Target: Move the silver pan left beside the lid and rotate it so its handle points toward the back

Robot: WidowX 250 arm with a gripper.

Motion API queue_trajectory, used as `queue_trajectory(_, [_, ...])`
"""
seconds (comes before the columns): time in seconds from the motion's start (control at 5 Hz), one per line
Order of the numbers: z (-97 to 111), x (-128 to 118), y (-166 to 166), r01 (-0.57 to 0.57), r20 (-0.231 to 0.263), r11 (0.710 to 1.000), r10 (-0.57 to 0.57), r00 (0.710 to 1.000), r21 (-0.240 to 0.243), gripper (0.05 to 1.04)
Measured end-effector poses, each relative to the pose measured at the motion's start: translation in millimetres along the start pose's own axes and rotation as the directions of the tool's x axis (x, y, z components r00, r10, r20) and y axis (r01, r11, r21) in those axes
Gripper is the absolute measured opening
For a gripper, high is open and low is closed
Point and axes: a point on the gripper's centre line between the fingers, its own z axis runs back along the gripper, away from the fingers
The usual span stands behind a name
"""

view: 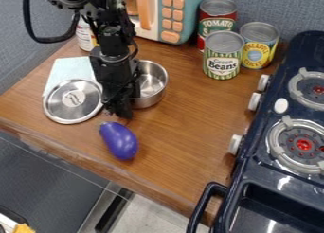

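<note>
You cannot tell whether your gripper (119, 114) is open or closed. The purple eggplant (120, 141) lies near it at 6 o'clock on the counter (180, 128), long axis running from 11 o'clock, stem end, to 5 o'clock.

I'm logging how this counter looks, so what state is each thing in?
Pot, upright, uncovered
Gripper, pointing down beside the pot
Eggplant, lying on its side
Cloth, spread flat
Lid, off the pot, partly on the cloth
Red can, upright, closed
Green can, upright, closed
Yellow can, upright, closed
White container, upright, partly hidden
Stove, can't tell on or off
</note>
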Motion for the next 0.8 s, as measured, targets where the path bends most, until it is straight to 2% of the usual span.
queue_trajectory(0.2, [15.7,9.3,-0.9,0.126,0.049,0.992,-0.127,0.991,0.03,0.865])
queue_trajectory(0.4, [50.8,14.4,-10.3,0.177,0.109,0.983,-0.171,0.979,-0.044,1.015])
queue_trajectory(0.6, [67.7,15.0,-17.5,0.225,0.124,0.971,-0.214,0.969,-0.081,1.009])
queue_trajectory(0.8, [87.2,28.2,-19.6,0.446,0.075,0.893,-0.441,0.894,-0.057,1.004])
